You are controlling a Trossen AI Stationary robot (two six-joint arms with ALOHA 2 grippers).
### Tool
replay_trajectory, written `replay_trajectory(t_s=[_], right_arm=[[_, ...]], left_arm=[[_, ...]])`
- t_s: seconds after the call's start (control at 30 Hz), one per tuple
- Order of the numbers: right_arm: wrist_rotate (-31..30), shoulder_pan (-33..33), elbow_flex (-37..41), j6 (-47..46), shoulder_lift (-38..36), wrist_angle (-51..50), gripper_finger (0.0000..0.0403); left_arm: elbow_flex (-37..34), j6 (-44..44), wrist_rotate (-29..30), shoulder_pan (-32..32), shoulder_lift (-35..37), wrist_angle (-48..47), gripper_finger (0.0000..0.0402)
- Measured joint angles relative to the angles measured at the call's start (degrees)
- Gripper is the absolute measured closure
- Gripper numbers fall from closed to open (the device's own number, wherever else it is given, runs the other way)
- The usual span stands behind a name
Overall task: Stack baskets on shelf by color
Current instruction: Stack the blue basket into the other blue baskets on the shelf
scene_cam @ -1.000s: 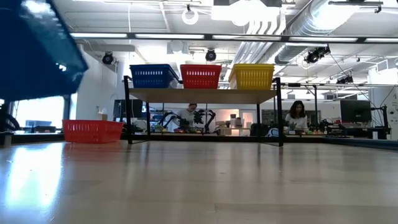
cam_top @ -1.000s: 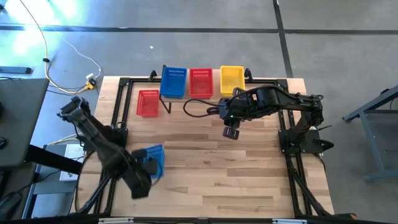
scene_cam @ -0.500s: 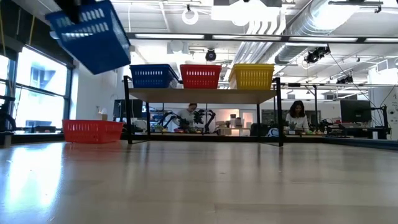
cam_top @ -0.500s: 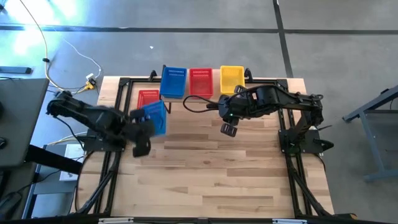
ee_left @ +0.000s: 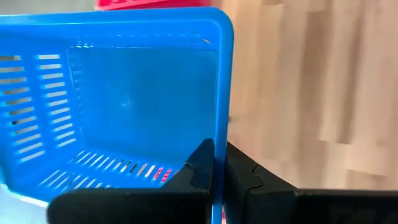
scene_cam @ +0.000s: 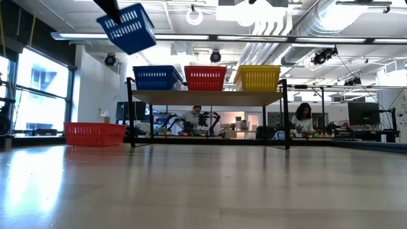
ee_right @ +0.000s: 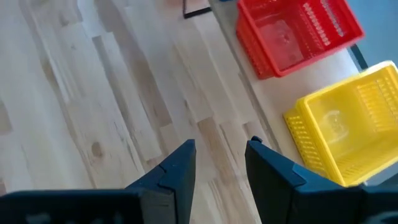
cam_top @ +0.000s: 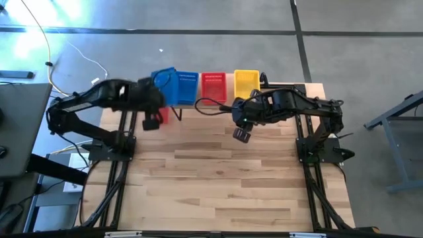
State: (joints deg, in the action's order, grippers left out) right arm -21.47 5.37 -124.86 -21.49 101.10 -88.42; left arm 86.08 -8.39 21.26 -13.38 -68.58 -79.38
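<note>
My left gripper is shut on a blue basket, held high in the air just left of the shelf. On the shelf stand blue, red and yellow baskets side by side. One red basket rests on its base on the table left of the shelf, mostly hidden under the left arm in the high view. My right gripper is open and holds nothing. It hovers over the table in front of the shelf, below the red and yellow baskets. My left gripper pinches one side wall of the blue basket at its rim, one finger inside the basket and the other outside. The basket is lifted clear of the table and hangs tilted in the low view.
Black frame rails run along the table's left and right edges, with the arm bases on them. A black cable loops in front of the shelf. Bare wooden tabletop fills the middle and near part. People sit in the room behind the table.
My left arm has swung from the table's near left side toward the far edge and up, carrying the blue basket to a spot beside the shelf's left end. The basket has risen and turned about on the way. My right gripper has drifted slightly toward the left.
</note>
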Motion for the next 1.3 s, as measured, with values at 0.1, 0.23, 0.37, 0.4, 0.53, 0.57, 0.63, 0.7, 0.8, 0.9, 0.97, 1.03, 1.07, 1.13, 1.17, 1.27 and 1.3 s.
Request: replay_trajectory(t_s=[0.1, 0.23, 0.37, 0.4, 0.53, 0.57, 0.63, 0.7, 0.8, 0.9, 0.97, 1.03, 1.07, 1.13, 1.17, 1.27, 1.3], right_arm=[[0.0, -0.9, 0.0, -2.3, 0.0, 0.0, 0.0277], [-0.1, -2.0, 0.0, -4.3, 0.0, 0.0, 0.0277], [-0.1, -3.1, 0.0, -4.6, 0.0, 0.0, 0.0277], [-0.1, -3.3, 0.0, -4.7, 0.0, 0.0, 0.0277], [-0.2, -4.1, 0.0, -5.7, 0.0, 0.0, 0.0277], [-0.2, -4.3, 0.0, -5.7, 0.0, 0.0, 0.0277], [-0.2, -4.4, 0.1, -5.7, 0.0, 0.0, 0.0277], [-0.2, -4.6, 0.1, -5.7, 0.0, 0.0, 0.0277], [-0.2, -4.6, 0.1, -5.7, 0.0, 0.0, 0.0277], [-0.2, -4.6, 0.1, -5.7, 0.0, 0.0, 0.0277], [-0.2, -4.6, 0.1, -5.7, 0.0, 0.0, 0.0277], [-0.2, -4.6, 0.1, -5.7, 0.0, 0.0, 0.0277], [-0.2, -4.6, 0.1, -5.7, 0.0, 0.0, 0.0277], [-0.2, -4.6, 0.1, -5.7, 0.0, 0.0, 0.0277], [-0.2, -4.6, 0.1, -5.6, 0.0, 0.0, 0.0277], [-0.2, -4.6, 0.1, -5.6, 0.0, 0.0, 0.0277], [-0.2, -4.6, 0.1, -5.6, 0.0, 0.0, 0.0277]], left_arm=[[0.7, -6.9, -0.9, -5.3, -1.6, 2.4, 0.0401], [0.8, -14.1, -4.5, -10.8, -4.6, 7.0, 0.0401], [0.8, -18.2, -6.4, -13.6, -8.1, 10.7, 0.0401], [0.8, -19.0, -6.8, -14.1, -8.9, 10.6, 0.0401], [2.1, -19.9, -9.2, -14.9, -12.0, 10.1, 0.0401], [2.6, -20.3, -9.6, -14.9, -12.7, 10.0, 0.0401], [3.7, -21.2, -9.7, -14.9, -13.7, 9.9, 0.0401], [5.0, -21.4, -9.7, -14.8, -14.7, 9.2, 0.0401], [6.1, -20.7, -9.1, -14.9, -16.4, 6.7, 0.0401], [6.4, -20.6, -8.7, -15.2, -16.9, 5.7, 0.0401], [6.4, -20.6, -9.6, -15.5, -17.1, 5.9, 0.0401], [6.4, -20.6, -9.7, -15.9, -17.1, 5.9, 0.0401], [6.4, -20.6, -9.7, -16.0, -17.1, 5.9, 0.0401], [6.4, -20.8, -9.8, -16.3, -17.1, 5.9, 0.0401], [6.4, -20.8, -10.0, -16.5, -17.1, 5.9, 0.0401], [6.4, -20.7, -10.6, -16.9, -17.1, 5.9, 0.0401], [6.4, -20.7, -10.6, -17.0, -17.1, 5.9, 0.0400]])
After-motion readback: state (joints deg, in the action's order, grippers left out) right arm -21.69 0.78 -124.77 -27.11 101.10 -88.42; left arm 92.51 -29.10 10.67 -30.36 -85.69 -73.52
